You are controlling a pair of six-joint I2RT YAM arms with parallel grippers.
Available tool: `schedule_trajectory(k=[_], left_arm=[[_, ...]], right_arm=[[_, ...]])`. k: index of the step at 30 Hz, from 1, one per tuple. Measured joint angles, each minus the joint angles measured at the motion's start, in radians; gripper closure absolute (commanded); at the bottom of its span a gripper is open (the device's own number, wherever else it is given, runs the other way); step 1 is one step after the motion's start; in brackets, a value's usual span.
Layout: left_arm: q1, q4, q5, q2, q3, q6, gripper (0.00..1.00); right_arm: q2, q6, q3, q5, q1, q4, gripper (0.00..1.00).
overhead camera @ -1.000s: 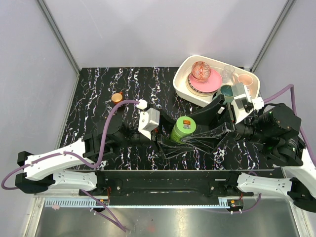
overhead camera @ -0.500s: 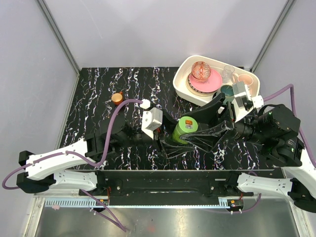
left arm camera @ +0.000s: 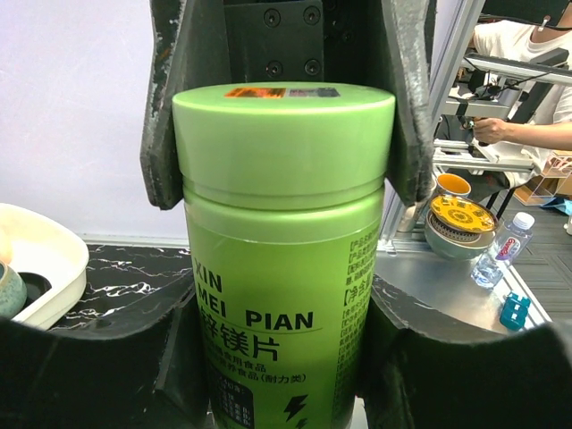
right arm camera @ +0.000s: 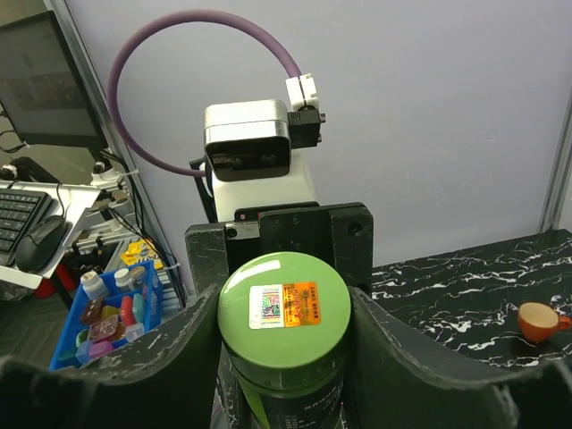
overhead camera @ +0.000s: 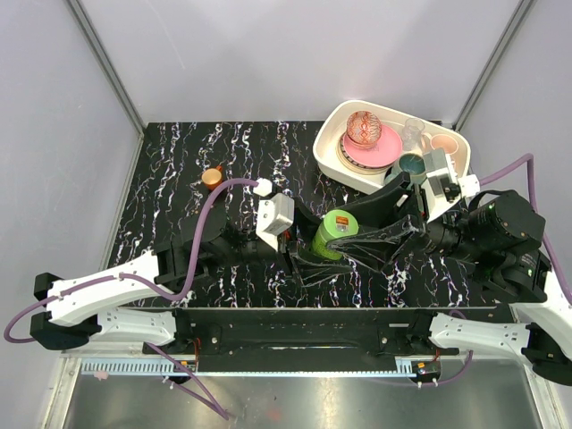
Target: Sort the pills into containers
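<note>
The left gripper [left arm camera: 279,362] is clamped on the lower body of the green pill bottle [left arm camera: 281,268], one finger on each side. The right gripper [right arm camera: 284,302] has its fingers against opposite edges of the green lid [right arm camera: 283,308] and appears closed on it. The bottle hangs between the two arms above the near middle of the black marbled table [overhead camera: 179,152]. It leans with its long axis running from the left fingers at the base to the right fingers at the lid, so any unscrewing would likely turn about that line.

The left wrist view shows both grips side-on. The right wrist view shows the lid's stickered top. The dark pill box appears in no view. The orange cup [overhead camera: 212,176] stands well apart, far left.
</note>
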Motion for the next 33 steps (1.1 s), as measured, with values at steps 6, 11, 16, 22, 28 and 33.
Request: schedule_trajectory(k=[6, 11, 16, 22, 28, 33], left_arm=[[0.000, 0.002, 0.024, 0.001, -0.001, 0.000, 1.00], [0.000, 0.004, 0.079, 0.003, -0.001, 0.000, 1.00], [0.000, 0.018, 0.141, 0.013, -0.001, -0.001, 1.00], [0.000, 0.025, 0.199, 0.020, -0.001, -0.006, 1.00], [-0.001, 0.026, 0.215, 0.023, -0.001, -0.008, 1.00], [-0.004, 0.024, 0.190, 0.022, -0.001, -0.007, 1.00]], right_arm=[[-0.008, -0.025, -0.010, -0.039, 0.000, 0.008, 0.61], [-0.012, -0.048, -0.010, -0.107, -0.001, 0.011, 0.67], [-0.016, -0.068, -0.010, -0.167, -0.003, 0.010, 0.75], [-0.017, -0.079, -0.010, -0.221, -0.004, 0.009, 0.76], [-0.016, -0.083, -0.010, -0.242, -0.004, 0.008, 0.80], [-0.016, -0.080, -0.010, -0.224, -0.004, 0.008, 0.81]])
